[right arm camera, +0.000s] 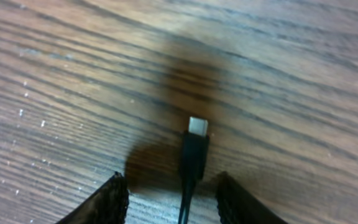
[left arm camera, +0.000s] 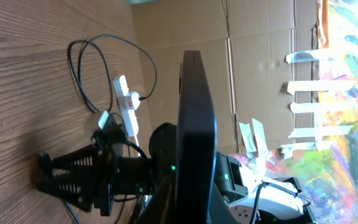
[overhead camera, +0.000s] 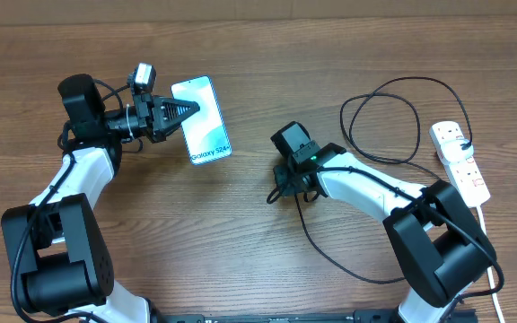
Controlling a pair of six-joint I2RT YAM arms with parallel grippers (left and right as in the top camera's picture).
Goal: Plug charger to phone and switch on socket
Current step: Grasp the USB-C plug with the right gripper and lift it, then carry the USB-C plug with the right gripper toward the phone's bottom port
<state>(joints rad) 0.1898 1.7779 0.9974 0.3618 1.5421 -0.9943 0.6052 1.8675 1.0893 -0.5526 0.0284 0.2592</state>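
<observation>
Right wrist view: my right claw (right arm camera: 170,182) stands open astride the charger plug (right arm camera: 194,149), which lies flat on the table (right arm camera: 55,74). Its cable (right arm camera: 184,208) looks light and limp; I'd pinch the stiff plug body. My left claw (overhead camera: 187,110) clamps the phone (overhead camera: 203,124).

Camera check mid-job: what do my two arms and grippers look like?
The left arm and right arm share white links, black joints and bulky black bases, with thin black cables alongside. The left gripper and right gripper are black with tapered fingers. A green light glows by the right wrist.
</observation>
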